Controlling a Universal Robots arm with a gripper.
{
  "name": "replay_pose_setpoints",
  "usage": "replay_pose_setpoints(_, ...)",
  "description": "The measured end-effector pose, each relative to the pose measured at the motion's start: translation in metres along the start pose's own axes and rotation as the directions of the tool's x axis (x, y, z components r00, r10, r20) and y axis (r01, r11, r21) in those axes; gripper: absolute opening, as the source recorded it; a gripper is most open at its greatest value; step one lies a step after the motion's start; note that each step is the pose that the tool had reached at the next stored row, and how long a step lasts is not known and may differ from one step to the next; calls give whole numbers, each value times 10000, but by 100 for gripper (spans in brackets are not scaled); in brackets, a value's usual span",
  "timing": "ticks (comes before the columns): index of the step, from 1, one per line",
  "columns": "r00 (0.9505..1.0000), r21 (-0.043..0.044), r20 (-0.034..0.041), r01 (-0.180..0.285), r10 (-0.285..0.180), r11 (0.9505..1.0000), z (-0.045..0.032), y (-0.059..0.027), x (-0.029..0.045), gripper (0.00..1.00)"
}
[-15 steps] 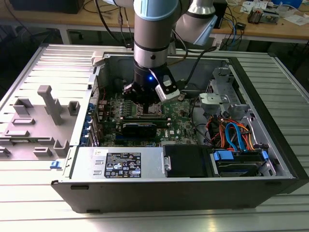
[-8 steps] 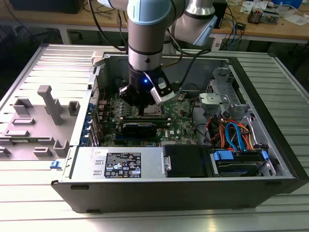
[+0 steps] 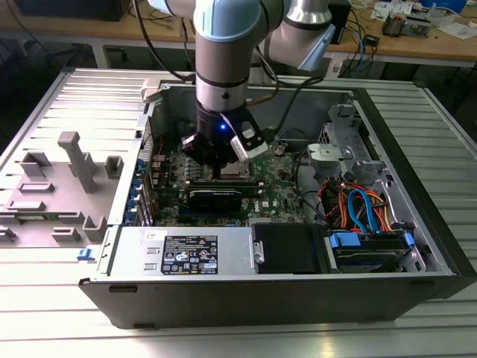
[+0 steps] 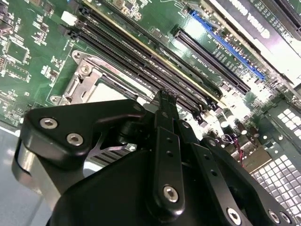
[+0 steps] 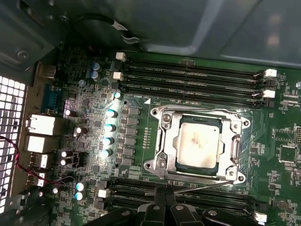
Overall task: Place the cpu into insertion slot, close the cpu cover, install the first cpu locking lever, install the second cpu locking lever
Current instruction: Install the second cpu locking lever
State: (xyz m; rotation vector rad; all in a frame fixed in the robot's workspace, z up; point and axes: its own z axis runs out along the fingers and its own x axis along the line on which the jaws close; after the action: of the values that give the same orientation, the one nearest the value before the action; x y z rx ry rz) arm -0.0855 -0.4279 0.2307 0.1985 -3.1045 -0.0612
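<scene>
On the green circuit board [image 5: 155, 101], the dull silver-grey square cpu [image 5: 198, 145] already sits in the silver-rimmed insertion slot [image 5: 162, 165] under the closed silver frame cover [image 5: 230, 141], while the black gripper [image 5: 164, 192], apparently clenched empty, works a thin wire locking lever [image 5: 207, 186] at the socket's edge.

We see the flat square cpu with its dull silver-grey metal top [image 5: 199, 145] lying level in the dark insertion slot in the green board [image 5: 200, 114], the thin silver metal cpu cover frame [image 5: 164, 143] lying flat around it.
</scene>
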Motion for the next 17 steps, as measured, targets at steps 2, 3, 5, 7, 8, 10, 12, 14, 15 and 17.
replay_pose_setpoints(2, 10000, 1, -1, 16, -16, 10000, 12, 2, 15, 11)
replay_pose_setpoints(3, 10000, 1, -1, 29, -29, 10000, 23, 2, 23, 11)
replay_pose_setpoints(5, 10000, -75, 5, 64, -64, 10000, 58, 3, 43, 11)
replay_pose_setpoints(7, 10000, -263, 29, 93, -92, 9996, 75, 4, 58, 11)
replay_pose_setpoints(8, 9999, -395, 47, 110, -108, 9992, 90, 3, 59, 11)
replay_pose_setpoints(10, 9999, -487, 58, 117, -115, 9987, 119, 2, 58, 11)
replay_pose_setpoints(12, 9999, -487, 48, 116, -114, 9987, 119, 2, 58, 11)
replay_pose_setpoints(14, 9999, -488, 48, 117, -115, 9987, 120, 1, 58, 11)
replay_pose_setpoints(15, 9999, -488, 48, 118, -115, 9987, 120, 1, 58, 11)
replay_pose_setpoints(17, 9999, -490, 49, 117, -115, 9987, 142, -1, 58, 11)
